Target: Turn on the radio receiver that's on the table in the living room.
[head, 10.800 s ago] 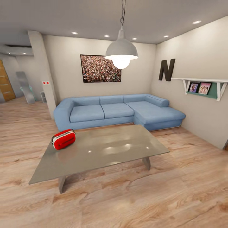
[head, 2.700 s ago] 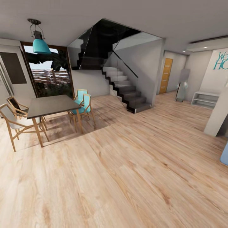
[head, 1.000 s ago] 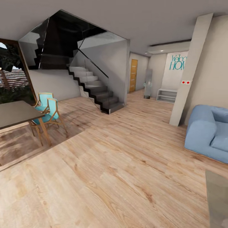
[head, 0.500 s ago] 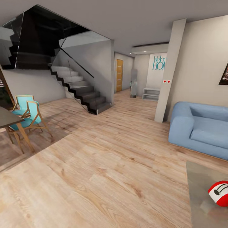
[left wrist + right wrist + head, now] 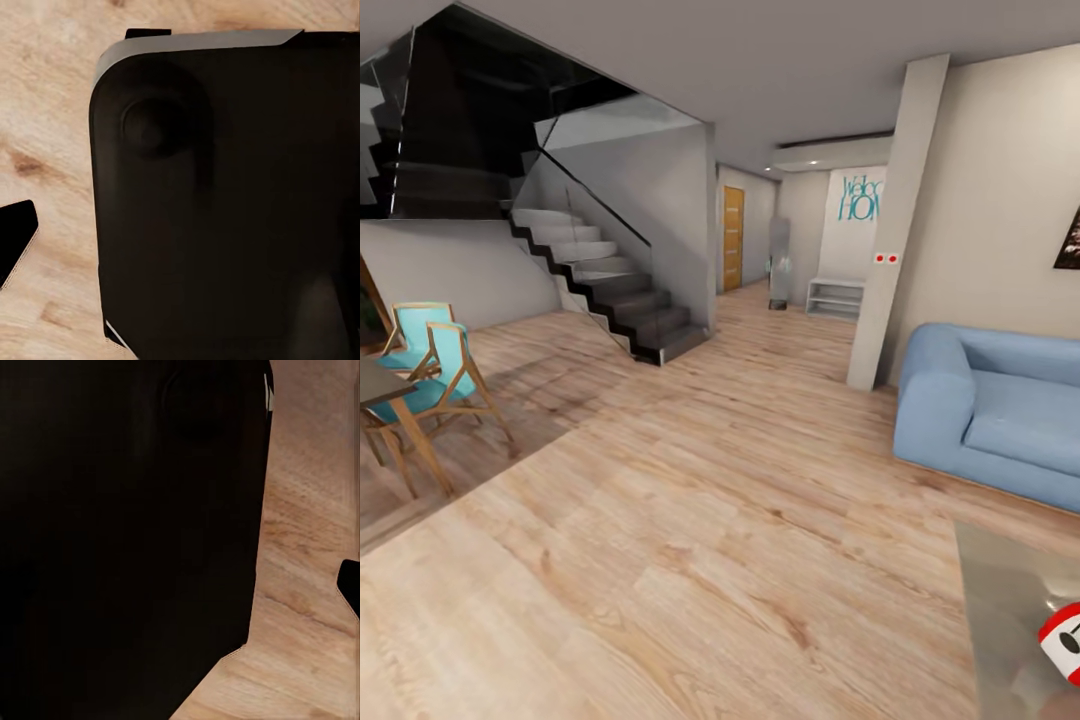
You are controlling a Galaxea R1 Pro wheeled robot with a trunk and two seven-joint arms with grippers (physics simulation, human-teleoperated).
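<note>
Grippers: state of both unreadable; each wrist camera faces dark robot body (image 5: pixel 225 195) over wood floor (image 5: pixel 690 540). No arm raised in head view.

Radio receiver (image 5: pixel 1063 642): red case, white face, cut by right edge of head view, sitting on table (image 5: pixel 1005 600) near its corner. Blue sofa (image 5: pixel 990 410) beyond table; staircase (image 5: pixel 600 285) and teal chairs (image 5: pixel 430 365) well apart, opposite side.

Risks, my judgement:
- Base clips table corner while closing in.
- Reach begun with target at frame edge: dial missed, radio shoved.

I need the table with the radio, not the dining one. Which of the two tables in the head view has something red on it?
The glossy grey table at the lower right corner, beside the blue sofa: the red radio receiver sits on it. The dark table by the teal chairs shows nothing red.
</note>
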